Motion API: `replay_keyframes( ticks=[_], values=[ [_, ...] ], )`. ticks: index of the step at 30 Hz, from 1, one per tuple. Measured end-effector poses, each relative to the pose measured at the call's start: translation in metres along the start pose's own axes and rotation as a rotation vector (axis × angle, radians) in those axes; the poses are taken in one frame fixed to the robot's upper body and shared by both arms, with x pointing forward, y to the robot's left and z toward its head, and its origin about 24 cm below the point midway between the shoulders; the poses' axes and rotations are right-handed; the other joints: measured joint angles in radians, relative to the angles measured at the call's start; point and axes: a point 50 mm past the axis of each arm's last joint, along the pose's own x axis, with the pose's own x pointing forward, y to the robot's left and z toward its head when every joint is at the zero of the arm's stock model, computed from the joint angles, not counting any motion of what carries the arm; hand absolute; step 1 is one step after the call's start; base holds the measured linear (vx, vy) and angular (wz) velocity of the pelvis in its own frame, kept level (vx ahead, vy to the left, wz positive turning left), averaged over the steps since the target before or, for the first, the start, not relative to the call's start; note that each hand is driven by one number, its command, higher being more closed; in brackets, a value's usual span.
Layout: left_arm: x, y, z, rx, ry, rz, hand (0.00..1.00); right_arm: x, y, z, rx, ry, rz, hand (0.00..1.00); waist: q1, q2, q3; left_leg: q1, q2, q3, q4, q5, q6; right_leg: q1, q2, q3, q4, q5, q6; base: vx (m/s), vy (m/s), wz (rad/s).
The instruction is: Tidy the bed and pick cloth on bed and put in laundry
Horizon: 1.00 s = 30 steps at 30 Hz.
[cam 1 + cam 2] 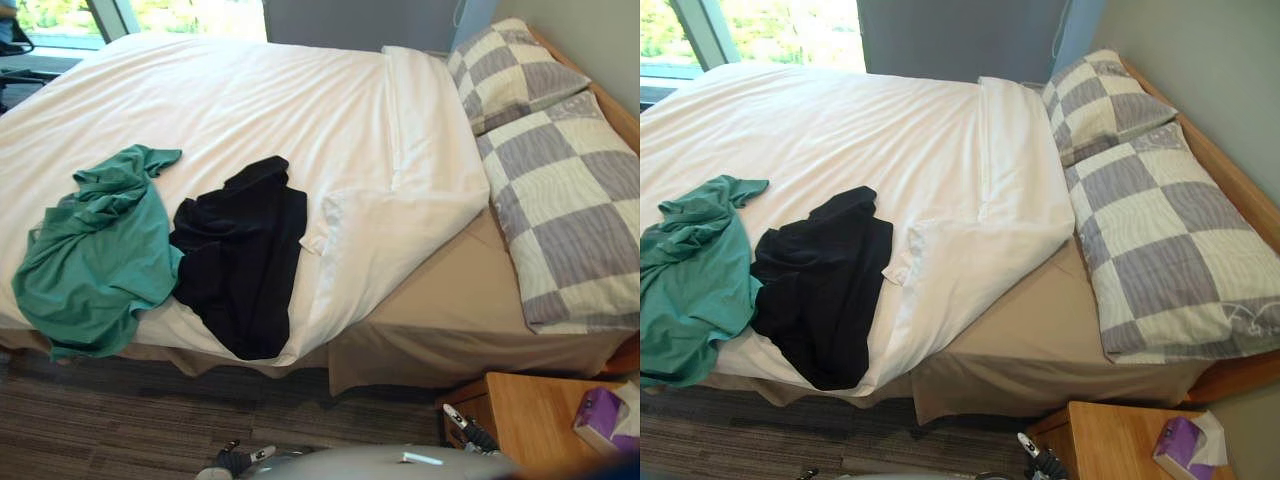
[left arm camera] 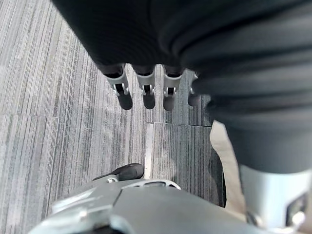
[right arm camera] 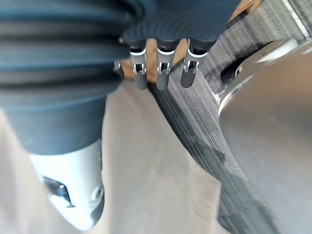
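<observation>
There, crumpled green cloth beside rumpled black cloth

I saw a wooden nightstand at the lower right, with a purple tissue box sitting on its top, white tissue sticking out. A near checked pillow and a far checked pillow, both grey and white, lay touching. Striped grey carpet covered the floor, and a bright window stood at the room's far end.
</observation>
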Motion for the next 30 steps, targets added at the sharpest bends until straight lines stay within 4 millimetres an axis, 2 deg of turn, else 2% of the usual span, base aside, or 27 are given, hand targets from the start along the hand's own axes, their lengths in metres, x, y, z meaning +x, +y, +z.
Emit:
replay_keyframes(
  ticks=[6, 9, 12, 13, 15, 17, 18, 19, 20, 21, 23, 24, 27, 29, 30],
  values=[
    [0.000, -0.008, -0.001, -0.049, 0.022, -0.016, 0.00, -0.003, -0.013, 0.018, 0.058, -0.169, -0.169, 0.00, -0.014, 0.026, 0.008, -0.003, 0.026, 0.039, -0.006, 0.008, -0.014, -0.004, 0.025, 0.042, -0.031, -0.004, 0.009, -0.13, -0.130, -0.28],
    [0.001, -0.009, -0.001, -0.062, 0.059, -0.026, 0.00, -0.009, -0.019, 0.036, 0.003, -0.311, -0.275, 0.00, -0.020, 0.032, 0.004, -0.027, 0.038, 0.048, -0.007, 0.020, -0.025, -0.035, 0.034, 0.046, -0.036, -0.026, 0.014, -0.17, -0.109, -0.05],
    [0.001, -0.013, -0.003, -0.077, 0.090, -0.039, 0.00, -0.018, -0.022, 0.067, -0.049, -0.473, -0.327, 0.00, -0.026, 0.047, -0.003, -0.034, 0.052, 0.048, -0.007, 0.028, -0.032, -0.040, 0.047, 0.042, -0.036, -0.034, 0.016, -0.11, -0.077, 0.01],
    [0.001, -0.013, -0.002, -0.070, 0.097, -0.040, 0.00, -0.025, -0.015, 0.097, -0.096, -0.591, -0.314, 0.00, -0.026, 0.047, -0.003, -0.038, 0.054, 0.048, -0.007, 0.026, -0.029, -0.043, 0.052, 0.042, -0.037, -0.037, 0.012, -0.07, -0.046, 0.00],
    [0.001, -0.012, -0.002, -0.066, 0.096, -0.039, 0.00, -0.036, -0.007, 0.130, -0.145, -0.718, -0.283, 0.00, -0.025, 0.043, -0.009, -0.054, 0.057, 0.047, -0.007, 0.026, -0.029, -0.056, 0.059, 0.043, -0.039, -0.037, 0.012, -0.03, -0.042, 0.08],
    [0.000, -0.009, -0.002, -0.063, 0.083, -0.034, 0.00, -0.055, 0.008, 0.177, -0.243, -0.879, -0.239, 0.00, -0.022, 0.029, -0.017, -0.082, 0.057, 0.046, -0.006, 0.027, -0.028, -0.071, 0.060, 0.043, -0.048, -0.035, 0.014, 0.04, -0.032, 0.12],
    [0.000, -0.008, -0.002, -0.065, 0.084, -0.030, 0.00, -0.059, 0.011, 0.186, -0.272, -0.906, -0.231, 0.00, -0.022, 0.026, -0.021, -0.085, 0.057, 0.045, -0.006, 0.030, -0.030, -0.072, 0.059, 0.043, -0.049, -0.028, 0.022, 0.14, -0.015, 0.09],
    [-0.001, -0.005, -0.004, -0.071, 0.087, -0.017, 0.00, -0.065, 0.021, 0.199, -0.317, -0.947, -0.206, 0.00, -0.022, 0.021, -0.027, -0.085, 0.054, 0.043, -0.006, 0.037, -0.024, -0.069, 0.056, 0.042, -0.048, -0.020, 0.011, 0.16, -0.010, 0.06],
    [-0.001, -0.004, -0.005, -0.071, 0.089, -0.010, 0.00, -0.068, 0.027, 0.205, -0.343, -0.963, -0.188, 0.00, -0.021, 0.016, -0.030, -0.085, 0.050, 0.043, -0.006, 0.038, -0.023, -0.069, 0.056, 0.042, -0.047, -0.019, 0.010, 0.19, -0.010, 0.05],
    [-0.002, 0.000, -0.008, -0.064, 0.093, 0.005, 0.00, -0.074, 0.047, 0.216, -0.393, -0.998, -0.133, 0.00, -0.021, 0.005, -0.035, -0.087, 0.048, 0.041, -0.004, 0.038, -0.022, -0.069, 0.055, 0.042, -0.048, -0.018, 0.009, 0.13, -0.005, 0.04],
    [-0.002, 0.002, -0.007, -0.046, 0.089, 0.018, 0.00, -0.078, 0.064, 0.224, -0.441, -1.013, -0.079, 0.00, -0.021, -0.005, -0.040, -0.087, 0.047, 0.036, 0.000, 0.038, -0.022, -0.069, 0.055, 0.042, -0.049, -0.017, 0.008, 0.17, -0.018, 0.15],
    [-0.002, 0.002, -0.006, -0.040, 0.082, 0.021, 0.00, -0.082, 0.078, 0.232, -0.511, -1.030, -0.039, 0.00, -0.014, -0.006, -0.040, -0.088, 0.047, 0.025, 0.000, 0.038, -0.022, -0.066, 0.055, 0.042, -0.049, -0.014, 0.004, 0.17, -0.027, 0.22],
    [-0.002, 0.000, -0.001, -0.034, 0.057, 0.016, 0.00, -0.091, 0.099, 0.245, -0.585, -1.066, 0.020, 0.00, -0.004, -0.004, -0.040, -0.089, 0.050, 0.016, 0.000, 0.038, -0.022, -0.062, 0.059, 0.042, -0.049, -0.011, -0.001, 0.09, -0.027, 0.18],
    [-0.002, -0.001, -0.001, -0.035, 0.053, 0.016, 0.00, -0.100, 0.126, 0.255, -0.669, -1.105, 0.081, 0.00, 0.003, -0.002, -0.038, -0.096, 0.055, 0.007, 0.000, 0.041, -0.025, -0.062, 0.064, 0.042, -0.049, -0.009, -0.004, 0.04, -0.040, 0.15],
    [-0.002, -0.001, -0.001, -0.035, 0.052, 0.016, 0.00, -0.102, 0.132, 0.257, -0.688, -1.112, 0.093, 0.00, 0.003, -0.002, -0.038, -0.100, 0.056, 0.003, 0.000, 0.042, -0.027, -0.064, 0.065, 0.041, -0.049, -0.009, -0.004, 0.01, -0.045, 0.21]
  ],
)
